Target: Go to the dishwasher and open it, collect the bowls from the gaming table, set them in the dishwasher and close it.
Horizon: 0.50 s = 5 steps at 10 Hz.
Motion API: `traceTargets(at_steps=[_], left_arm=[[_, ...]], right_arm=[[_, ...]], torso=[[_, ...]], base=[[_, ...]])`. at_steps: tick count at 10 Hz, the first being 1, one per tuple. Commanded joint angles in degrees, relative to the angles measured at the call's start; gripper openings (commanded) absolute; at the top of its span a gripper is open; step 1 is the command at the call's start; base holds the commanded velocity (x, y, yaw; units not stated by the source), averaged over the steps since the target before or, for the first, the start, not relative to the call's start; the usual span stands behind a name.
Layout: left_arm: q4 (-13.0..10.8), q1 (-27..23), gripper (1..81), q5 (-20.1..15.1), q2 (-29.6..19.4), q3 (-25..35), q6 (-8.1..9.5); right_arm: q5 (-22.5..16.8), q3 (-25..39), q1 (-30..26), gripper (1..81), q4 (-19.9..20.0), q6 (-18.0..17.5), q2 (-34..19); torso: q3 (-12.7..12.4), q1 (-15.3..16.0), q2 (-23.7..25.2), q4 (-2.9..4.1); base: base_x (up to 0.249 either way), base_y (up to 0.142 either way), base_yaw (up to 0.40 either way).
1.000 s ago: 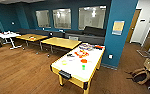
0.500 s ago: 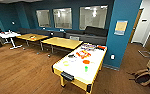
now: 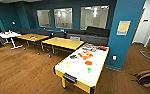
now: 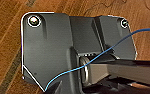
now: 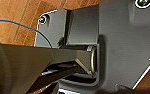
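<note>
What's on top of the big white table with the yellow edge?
On the gaming table sit small bowls: an orange bowl, a bright green bowl, a pale bowl. Flat colourful boxes lie farther back.

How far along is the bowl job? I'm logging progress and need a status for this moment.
Done: nothing can be confirmed; no dishwasher is in sight. In hand: the head view faces the white-topped, yellow-rimmed gaming table across the wooden floor. Left: the small round orange bowl, bright green bowl, pale yellow bowl and dark bowl sit on it, uncollected.
</note>
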<state>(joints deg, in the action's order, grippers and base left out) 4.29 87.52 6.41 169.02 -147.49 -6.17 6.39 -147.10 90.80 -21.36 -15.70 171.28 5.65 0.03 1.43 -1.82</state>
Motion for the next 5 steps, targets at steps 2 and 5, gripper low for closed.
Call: traceTargets(at_steps=[2,5], left_arm=[[0.4,-2.0,81.1,-3.1,-0.2,0.2,0.02],[0.4,-2.0,81.1,-3.1,-0.1,0.3,0.02]], right_arm=[[-2.5,0.7,-1.6,81.1,-0.9,0.2,0.1],[-2.5,0.7,-1.5,81.1,-0.9,0.2,0.1]], torso=[[0.0,0.0,0.0,0.00],[0.0,0.0,0.0,0.00]], base=[[0.074,0.077,0.000],[0.078,0.077,0.000]])
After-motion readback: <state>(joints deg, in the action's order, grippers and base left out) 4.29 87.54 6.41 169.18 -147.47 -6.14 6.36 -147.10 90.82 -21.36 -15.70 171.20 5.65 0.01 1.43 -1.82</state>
